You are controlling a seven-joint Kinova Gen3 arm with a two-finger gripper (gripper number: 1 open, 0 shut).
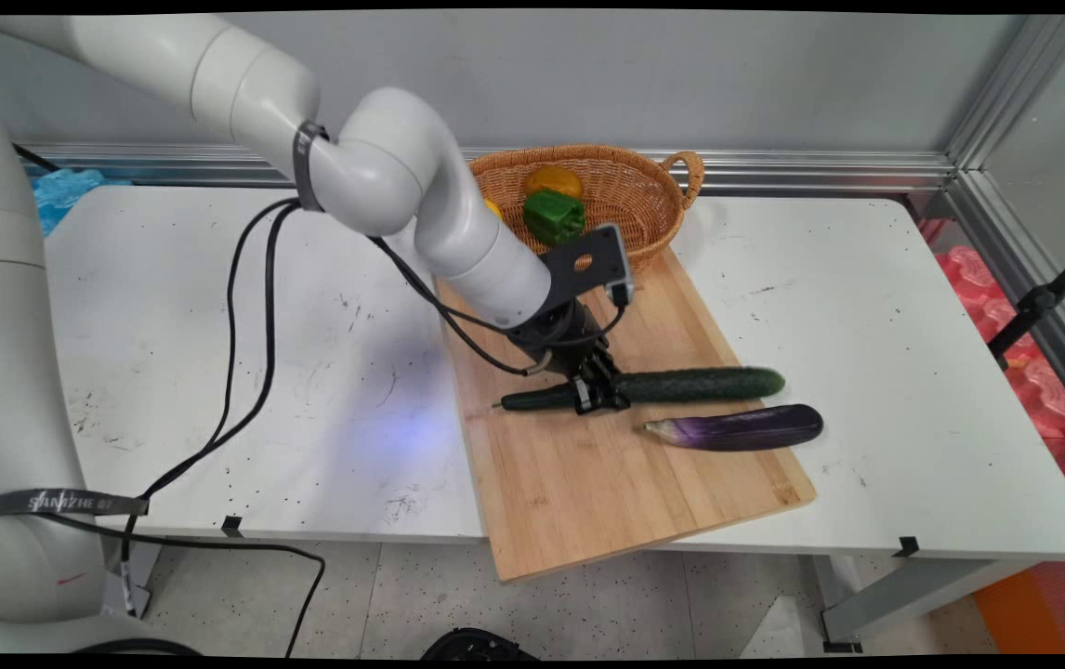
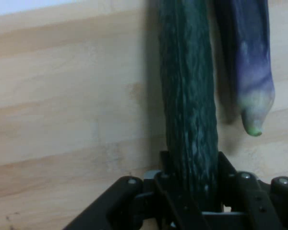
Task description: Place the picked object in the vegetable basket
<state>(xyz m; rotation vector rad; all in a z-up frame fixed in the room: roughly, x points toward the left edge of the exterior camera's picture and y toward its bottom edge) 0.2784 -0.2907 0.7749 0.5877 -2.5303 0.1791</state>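
A long, dark green cucumber (image 1: 681, 384) with a bumpy skin lies flat on its side across the wooden cutting board (image 1: 588, 483), its length running left to right, the thinner stem end toward the left. The gripper (image 1: 599, 395) straddles it left of its middle, one black finger (image 2: 228, 167) pressed against each flank. Just beside it, toward the near edge of the board, a glossy purple eggplant (image 1: 737, 428) lies almost parallel, apart from the cucumber, pale tip pointing left.
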